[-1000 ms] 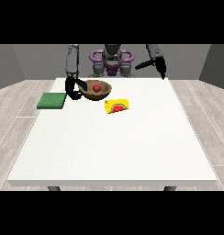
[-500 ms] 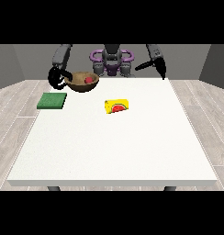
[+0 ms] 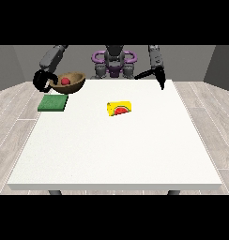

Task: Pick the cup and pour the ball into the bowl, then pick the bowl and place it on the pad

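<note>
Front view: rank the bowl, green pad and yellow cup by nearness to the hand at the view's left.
From the hand at the view's left:
1. Bowl, held at it.
2. Green pad, just below.
3. Yellow cup, on its side mid-table.

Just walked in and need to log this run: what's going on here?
The robot's hand at the view's left holds a brown bowl with a red ball in it, lifted above the green pad at the table's left edge. The bowl is not yet set down on the pad. A yellow cup lies on its side near the table's middle. The hand at the view's right hangs free, holding nothing.
</note>
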### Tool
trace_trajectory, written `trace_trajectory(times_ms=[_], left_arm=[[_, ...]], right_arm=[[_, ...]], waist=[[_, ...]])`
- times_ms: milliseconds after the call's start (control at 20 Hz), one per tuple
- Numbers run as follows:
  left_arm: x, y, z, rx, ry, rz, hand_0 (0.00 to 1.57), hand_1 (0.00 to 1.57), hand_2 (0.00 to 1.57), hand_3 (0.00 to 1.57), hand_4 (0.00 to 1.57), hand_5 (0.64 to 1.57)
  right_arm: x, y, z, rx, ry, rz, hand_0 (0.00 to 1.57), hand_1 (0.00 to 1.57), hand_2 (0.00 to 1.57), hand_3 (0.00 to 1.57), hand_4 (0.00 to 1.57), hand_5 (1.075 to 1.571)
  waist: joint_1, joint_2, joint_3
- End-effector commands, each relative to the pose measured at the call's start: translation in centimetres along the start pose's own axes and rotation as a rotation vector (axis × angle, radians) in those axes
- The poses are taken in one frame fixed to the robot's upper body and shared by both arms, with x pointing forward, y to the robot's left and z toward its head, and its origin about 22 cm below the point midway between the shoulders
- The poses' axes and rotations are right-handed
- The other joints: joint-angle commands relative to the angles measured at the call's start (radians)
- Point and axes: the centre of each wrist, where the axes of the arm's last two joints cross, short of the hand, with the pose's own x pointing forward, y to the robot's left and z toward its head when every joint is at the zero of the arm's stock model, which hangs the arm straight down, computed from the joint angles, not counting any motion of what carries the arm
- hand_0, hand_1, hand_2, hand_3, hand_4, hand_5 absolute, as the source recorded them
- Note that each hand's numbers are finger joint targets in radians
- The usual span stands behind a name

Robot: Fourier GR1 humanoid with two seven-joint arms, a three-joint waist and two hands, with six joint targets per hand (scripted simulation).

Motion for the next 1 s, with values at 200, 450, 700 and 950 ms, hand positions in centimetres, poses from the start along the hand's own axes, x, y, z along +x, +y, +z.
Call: trace_trajectory(times_ms=[200,450,700,950], left_arm=[[5.8,-2.1,-2.5,0.053,-0.274,-0.018,0.00,0.00,0.00,0.00,0.00,1.565],[8.7,-1.4,-3.2,0.085,-0.332,-0.037,0.00,0.00,0.00,0.00,0.00,1.563],[9.7,-0.7,-1.6,0.049,-0.347,-0.025,0.00,0.00,0.00,0.00,0.00,1.563],[11.4,-1.9,0.0,0.014,-0.343,-0.014,0.00,0.00,0.00,0.00,0.00,1.563]], right_arm=[[4.6,-8.6,2.0,-0.028,-0.237,-0.081,1.57,1.57,1.57,1.40,1.03,1.561],[7.3,-11.7,3.3,-0.069,-0.331,-0.007,1.57,1.57,1.57,0.35,1.02,1.569],[6.6,-12.5,3.5,-0.104,-0.334,-0.007,1.57,1.57,1.57,0.00,1.04,1.569],[6.7,-12.3,3.1,-0.157,-0.319,0.019,1.57,1.57,1.57,0.44,1.03,1.571]], waist=[[0.048,0.270,0.0028],[0.040,0.328,0.0027],[0.067,0.331,0.0018],[0.088,0.323,0.0018]])
